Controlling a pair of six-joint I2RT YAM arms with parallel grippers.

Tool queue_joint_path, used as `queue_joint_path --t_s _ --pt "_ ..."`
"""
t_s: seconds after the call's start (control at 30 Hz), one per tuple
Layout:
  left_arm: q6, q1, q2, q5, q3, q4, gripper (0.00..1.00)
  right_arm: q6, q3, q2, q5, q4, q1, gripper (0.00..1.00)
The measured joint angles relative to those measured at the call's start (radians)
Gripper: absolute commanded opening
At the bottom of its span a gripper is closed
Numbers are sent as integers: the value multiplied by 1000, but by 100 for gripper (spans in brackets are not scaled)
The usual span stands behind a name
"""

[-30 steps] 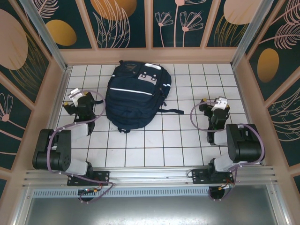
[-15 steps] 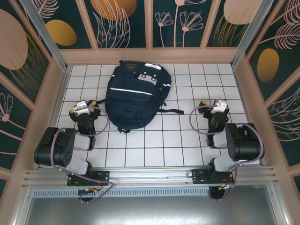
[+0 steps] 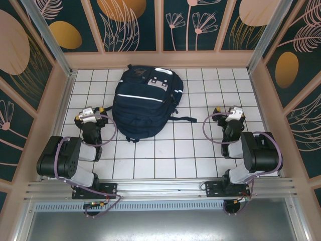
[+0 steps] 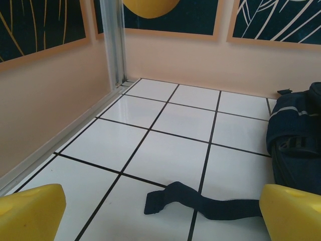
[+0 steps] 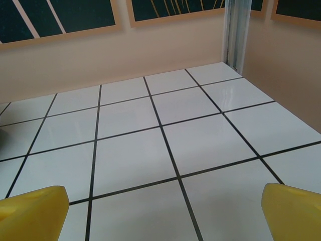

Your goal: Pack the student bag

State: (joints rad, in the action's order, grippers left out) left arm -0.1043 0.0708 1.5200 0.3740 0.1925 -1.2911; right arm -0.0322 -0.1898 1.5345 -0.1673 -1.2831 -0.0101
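Left of centre on the tiled table (image 3: pixel 170 160), student bag (image 3: pixel 147 100) lies flat, long axis running away from me | left gripper (image 3: pixel 89 111) just beside its left flank, jaws wide, empty | right gripper (image 3: pixel 230 111) wide, empty, well apart | I'd lead with left

At the left wrist, the student bag (image 4: pixel 296 140) was cut off by the right edge, and one end of a dark strap (image 4: pixel 200 203) ran behind a yellow fingertip (image 4: pixel 293 211) of the left gripper (image 4: pixel 161 215). From above, the bag's zips were too small to tell open from closed.
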Motion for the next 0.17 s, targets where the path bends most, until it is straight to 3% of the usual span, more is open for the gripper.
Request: queue_joint_path --t_s 0.17 --pt "0 0 0 0 0 0 99 0 0 0 0 0 1 99"
